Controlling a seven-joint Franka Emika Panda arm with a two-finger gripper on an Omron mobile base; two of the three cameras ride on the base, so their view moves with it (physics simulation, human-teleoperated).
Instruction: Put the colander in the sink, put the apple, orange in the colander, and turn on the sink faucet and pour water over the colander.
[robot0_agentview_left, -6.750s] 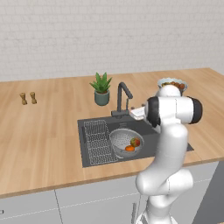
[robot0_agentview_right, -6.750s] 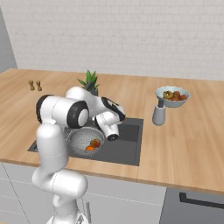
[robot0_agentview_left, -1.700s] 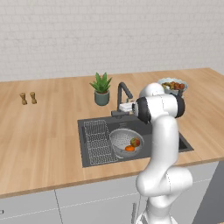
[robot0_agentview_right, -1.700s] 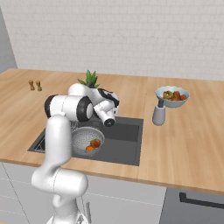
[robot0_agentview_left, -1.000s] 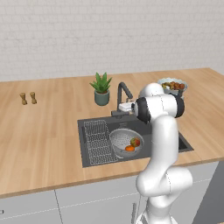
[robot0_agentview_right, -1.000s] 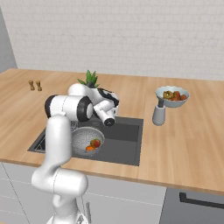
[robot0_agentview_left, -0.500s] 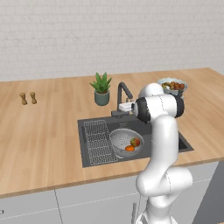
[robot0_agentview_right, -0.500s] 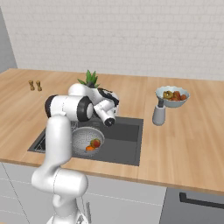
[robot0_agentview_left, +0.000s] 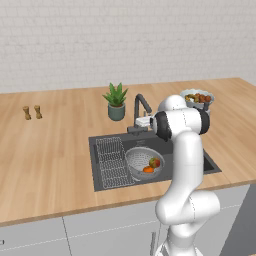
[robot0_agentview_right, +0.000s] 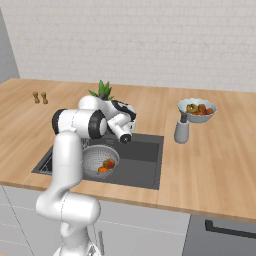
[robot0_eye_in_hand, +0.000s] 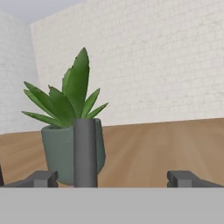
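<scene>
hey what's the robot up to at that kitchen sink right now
The colander already sits in the sink with the apple and orange inside. The arm has its end effector open and empty at the sink faucet, whose upright stands between the fingers in the hand view, with a potted plant behind it. No water is running yet, so turning the faucet on looks like the step at hand.

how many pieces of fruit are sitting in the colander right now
2: the apple and the orange lie side by side in the colander in the sink. Another could be hidden behind the colander's near wall.
</scene>
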